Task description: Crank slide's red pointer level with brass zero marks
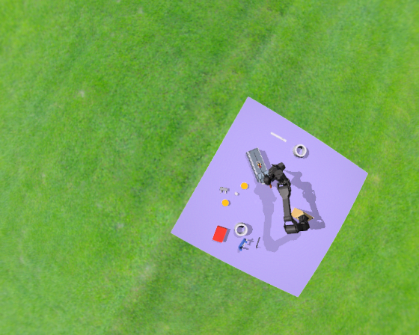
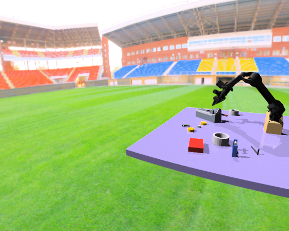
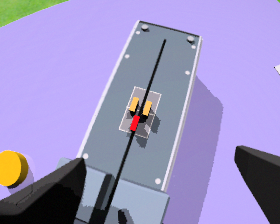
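The grey machine (image 1: 253, 155) (image 2: 207, 115) (image 3: 171, 82) lies on the purple table, with a slot along its top. In the wrist view the red pointer (image 3: 135, 123) sits at the slot, a little nearer the crank end than the two brass marks, the left mark (image 3: 134, 104) and the right mark (image 3: 147, 108); it is not level with them. The crank's orange-brown handle (image 1: 270, 185) (image 2: 225, 115) sticks out at the near end and is outside the wrist view. My gripper (image 2: 213, 103) (image 3: 161, 160) is open and empty, above the machine's crank end, touching nothing.
Two yellow discs (image 1: 244, 185) (image 1: 225, 203) lie beside the machine. A white bar (image 1: 278, 137) and a grey ring (image 2: 234, 113) are on its other side. A red block (image 1: 219, 234) (image 2: 196, 146), another ring (image 2: 220, 142) and a blue object (image 2: 234, 150) stand farther off.
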